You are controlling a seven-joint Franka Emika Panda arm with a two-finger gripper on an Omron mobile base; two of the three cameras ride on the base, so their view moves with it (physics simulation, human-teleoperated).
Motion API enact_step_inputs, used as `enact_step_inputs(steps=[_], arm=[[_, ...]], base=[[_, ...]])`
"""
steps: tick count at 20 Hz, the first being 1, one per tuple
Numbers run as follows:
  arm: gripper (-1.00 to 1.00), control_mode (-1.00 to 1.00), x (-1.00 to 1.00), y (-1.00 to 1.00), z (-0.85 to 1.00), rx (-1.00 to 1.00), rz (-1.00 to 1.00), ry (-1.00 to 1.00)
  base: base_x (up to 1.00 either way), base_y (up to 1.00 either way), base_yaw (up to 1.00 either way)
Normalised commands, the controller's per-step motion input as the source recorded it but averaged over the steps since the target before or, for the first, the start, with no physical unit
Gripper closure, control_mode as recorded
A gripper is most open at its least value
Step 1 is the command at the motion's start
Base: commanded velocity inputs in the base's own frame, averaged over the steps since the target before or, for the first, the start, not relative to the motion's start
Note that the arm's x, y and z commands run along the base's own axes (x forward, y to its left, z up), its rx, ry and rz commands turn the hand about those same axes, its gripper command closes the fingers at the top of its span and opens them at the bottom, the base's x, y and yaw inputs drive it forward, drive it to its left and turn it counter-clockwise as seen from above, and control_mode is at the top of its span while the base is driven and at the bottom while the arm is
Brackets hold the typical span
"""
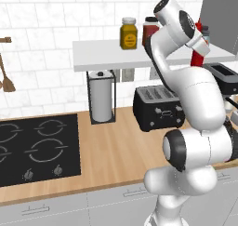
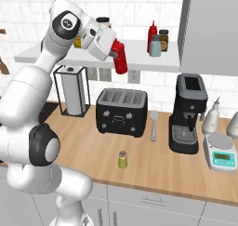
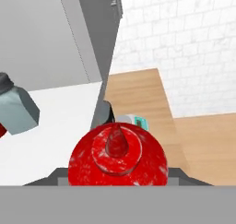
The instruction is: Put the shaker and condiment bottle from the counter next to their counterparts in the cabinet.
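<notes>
My gripper (image 2: 114, 52) is shut on the condiment bottle (image 2: 120, 57), a small red squeeze bottle held in the air just in front of the cabinet's white shelf board (image 2: 139, 54). In the hand view the bottle's red top (image 3: 117, 155) faces the camera with its nozzle towards it. Their counterparts stand at the shelf's right end: a red squeeze bottle (image 2: 152, 33) and a pale grey-blue shaker (image 2: 155, 47) (image 3: 16, 106). The yellow-green shaker (image 2: 122, 160) stands upright on the counter (image 2: 153, 167), in front of the toaster.
A black toaster (image 2: 122, 111), a coffee machine (image 2: 188, 113), a paper towel holder (image 2: 70, 90), a spoon (image 2: 154, 125) and a kitchen scale (image 2: 222, 158) stand on the counter. A cooktop (image 1: 37, 148) lies to the left. An amber jar (image 1: 128, 33) and a red jar (image 1: 149, 29) are on the shelf.
</notes>
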Motion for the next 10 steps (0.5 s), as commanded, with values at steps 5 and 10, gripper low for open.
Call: enact_step_inputs(steps=[5,10], arm=[[1.0,-1.0,0.34,0.01,0.15,0.0,0.04,0.0],[1.0,-1.0,0.25,0.0,0.08,0.0,0.03,0.0]], base=[[0.0,0.0,0.0],[0.0,0.0,0.0]])
